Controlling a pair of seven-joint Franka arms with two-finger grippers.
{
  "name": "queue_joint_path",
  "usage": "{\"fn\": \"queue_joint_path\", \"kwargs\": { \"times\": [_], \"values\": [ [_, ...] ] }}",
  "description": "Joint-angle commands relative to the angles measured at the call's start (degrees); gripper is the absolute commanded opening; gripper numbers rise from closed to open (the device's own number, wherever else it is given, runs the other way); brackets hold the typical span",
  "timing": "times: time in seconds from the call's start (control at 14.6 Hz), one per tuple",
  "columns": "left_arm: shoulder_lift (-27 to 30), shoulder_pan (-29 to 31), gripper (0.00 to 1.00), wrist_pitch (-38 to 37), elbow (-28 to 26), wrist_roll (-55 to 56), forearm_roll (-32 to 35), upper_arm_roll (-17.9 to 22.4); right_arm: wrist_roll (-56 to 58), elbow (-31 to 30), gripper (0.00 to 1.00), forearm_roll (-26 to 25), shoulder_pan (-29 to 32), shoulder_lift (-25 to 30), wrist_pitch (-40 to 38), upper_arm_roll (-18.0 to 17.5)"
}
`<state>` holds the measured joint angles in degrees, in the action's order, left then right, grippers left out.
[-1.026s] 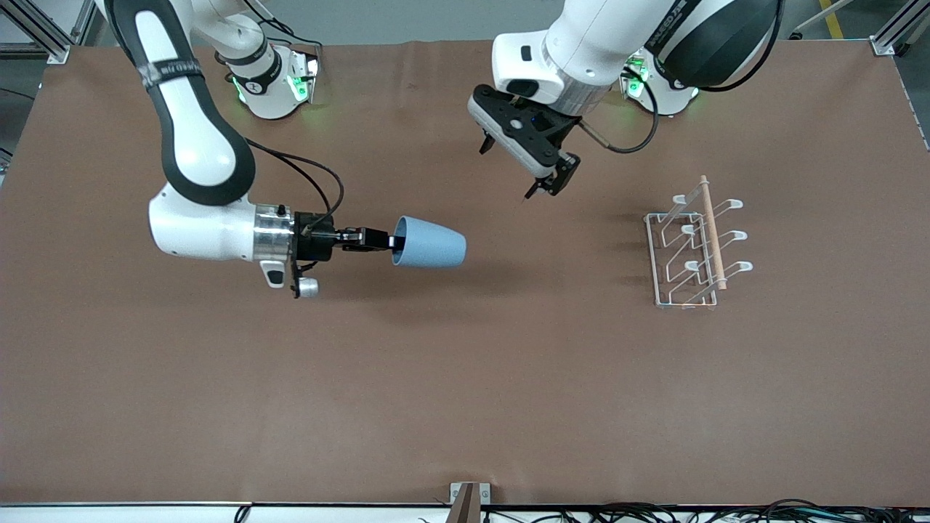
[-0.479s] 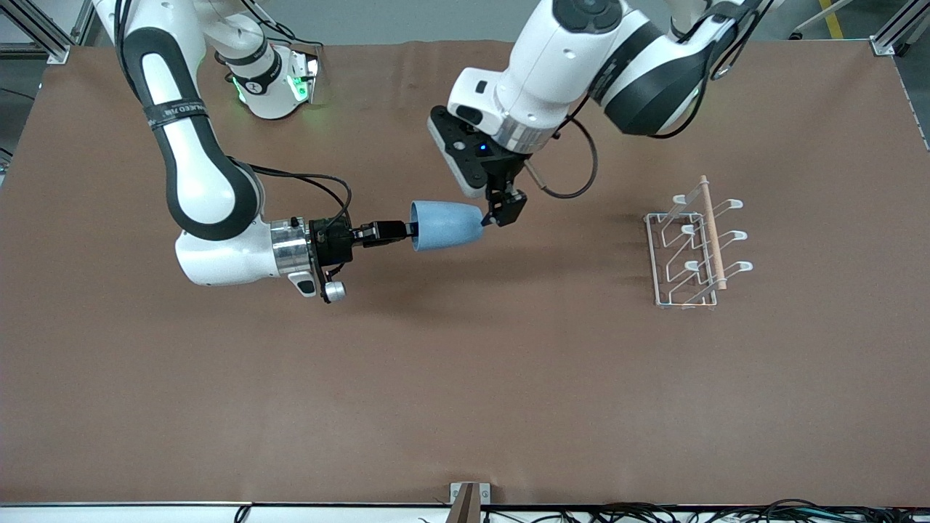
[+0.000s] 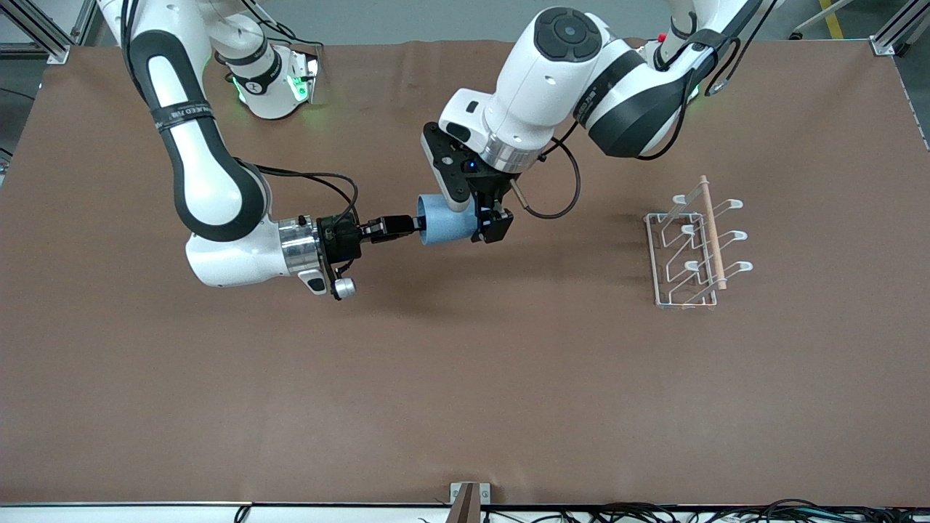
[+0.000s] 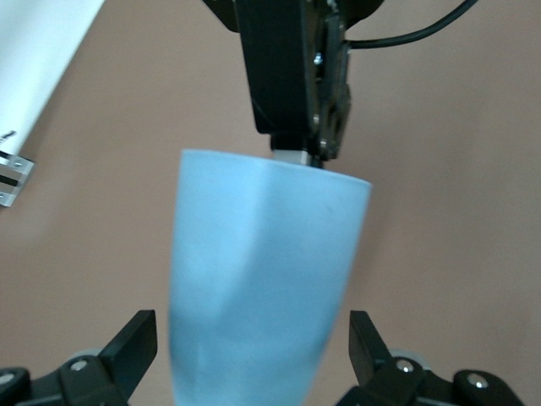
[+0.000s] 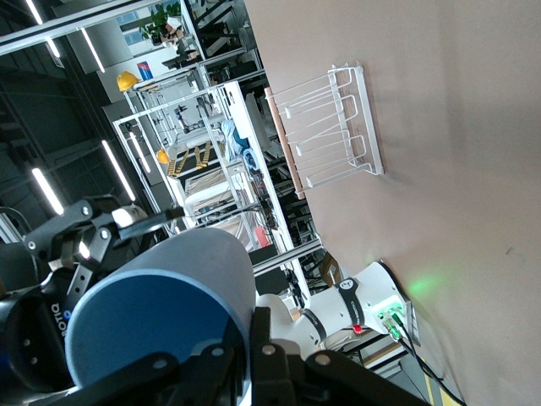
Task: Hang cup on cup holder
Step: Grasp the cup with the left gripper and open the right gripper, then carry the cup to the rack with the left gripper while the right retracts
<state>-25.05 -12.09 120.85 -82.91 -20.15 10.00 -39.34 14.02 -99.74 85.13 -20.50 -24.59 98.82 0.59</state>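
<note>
The light-blue cup (image 3: 445,221) is held on its side above the middle of the table. My right gripper (image 3: 414,225) is shut on its rim, one finger inside the mouth, as the right wrist view (image 5: 254,338) shows against the cup's blue inside (image 5: 152,330). My left gripper (image 3: 483,221) is open and straddles the cup's closed end. In the left wrist view the cup (image 4: 262,288) fills the gap, with both fingers (image 4: 135,342) clear of its sides. The white wire cup holder (image 3: 694,247) stands toward the left arm's end of the table.
A light wooden rod (image 3: 712,232) lies along the top of the cup holder. The holder also shows in the right wrist view (image 5: 330,127). Brown mat (image 3: 465,378) covers the table. Cables run along the table edge nearest the camera.
My left gripper has come down from over the table's middle and now has its open fingers around the cup's closed end. My right gripper carried the cup slightly toward the left arm's end.
</note>
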Motion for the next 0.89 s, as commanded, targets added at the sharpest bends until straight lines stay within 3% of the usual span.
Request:
{"fn": "queue_joint_path", "kwargs": {
  "times": [0.0,0.07,0.27,0.34,0.48,0.55,0.62,0.68,0.82],
  "values": [
    [-2.19,-1.09,0.94,0.53,1.26,-0.51,2.57,-0.12,0.31,0.51,0.01,1.45,-0.33,-0.29,-0.47,0.11],
    [-2.37,-1.18,0.81,0.53,1.26,-0.50,2.74,-0.12,0.22,0.51,0.01,1.45,-0.33,-0.29,-0.55,0.11],
    [-1.67,-1.35,0.20,-0.69,1.26,-1.38,9.05,-0.21,0.22,0.51,0.01,1.45,-0.33,-0.20,-0.73,0.11],
    [-1.58,-0.66,0.13,-2.53,1.17,-1.56,9.33,-0.21,0.22,0.51,0.01,1.45,-0.41,-0.20,-0.73,0.11],
    [-0.45,0.14,0.13,-9.63,1.34,-1.82,9.51,0.05,0.05,0.51,0.04,1.45,-0.41,-0.20,-0.82,0.11],
    [0.26,1.27,0.13,-12.36,1.34,-1.82,9.51,-0.04,-0.56,0.51,0.38,1.36,-0.33,-0.20,-1.08,0.11],
    [1.39,2.50,0.14,-15.00,1.34,-1.82,9.42,-0.12,-0.65,0.51,0.94,1.36,-0.24,-0.20,-2.13,0.20],
    [2.62,3.30,0.14,-18.16,1.34,-1.82,9.68,-0.12,-0.57,0.51,1.00,1.27,0.11,-0.11,-2.40,0.20],
    [3.77,4.96,0.14,-23.53,1.34,-1.82,9.95,0.14,-0.04,0.34,1.00,0.40,0.38,0.06,-2.31,0.63]
  ]
}}
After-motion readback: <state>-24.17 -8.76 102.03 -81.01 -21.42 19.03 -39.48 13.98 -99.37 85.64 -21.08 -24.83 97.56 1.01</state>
